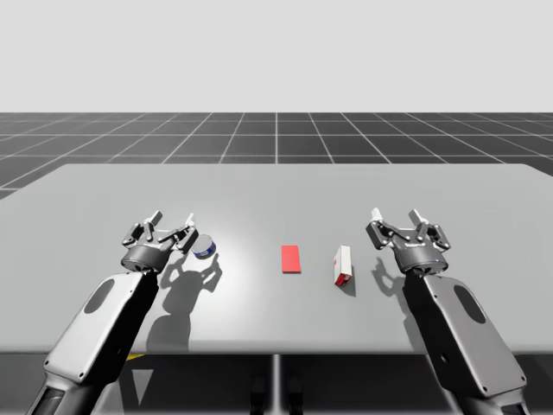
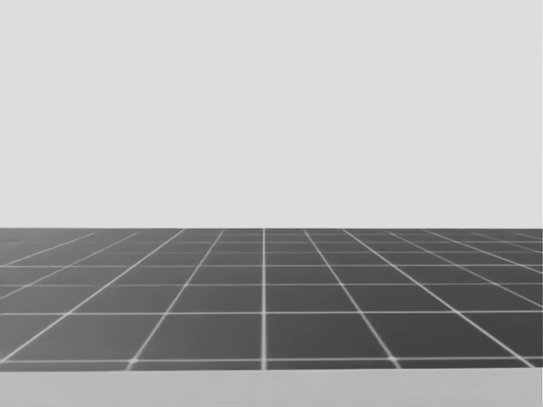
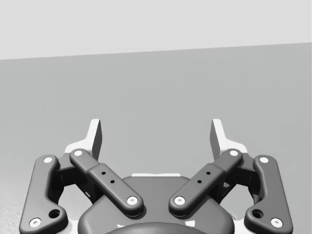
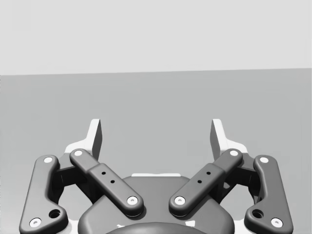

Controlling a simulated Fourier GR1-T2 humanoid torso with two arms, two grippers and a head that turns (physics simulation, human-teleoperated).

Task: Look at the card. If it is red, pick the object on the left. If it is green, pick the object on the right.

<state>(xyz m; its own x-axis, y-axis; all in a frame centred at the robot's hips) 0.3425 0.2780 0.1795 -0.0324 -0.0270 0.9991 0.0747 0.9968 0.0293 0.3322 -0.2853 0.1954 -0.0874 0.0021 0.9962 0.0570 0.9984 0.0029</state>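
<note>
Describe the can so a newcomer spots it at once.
On the grey table, find the red card in the middle and look left. The small blue and white can sits there by my left gripper. It is round; right of the card is a red and white box.

Left gripper (image 1: 173, 216) spread wide; right gripper (image 1: 394, 213) likewise
</note>
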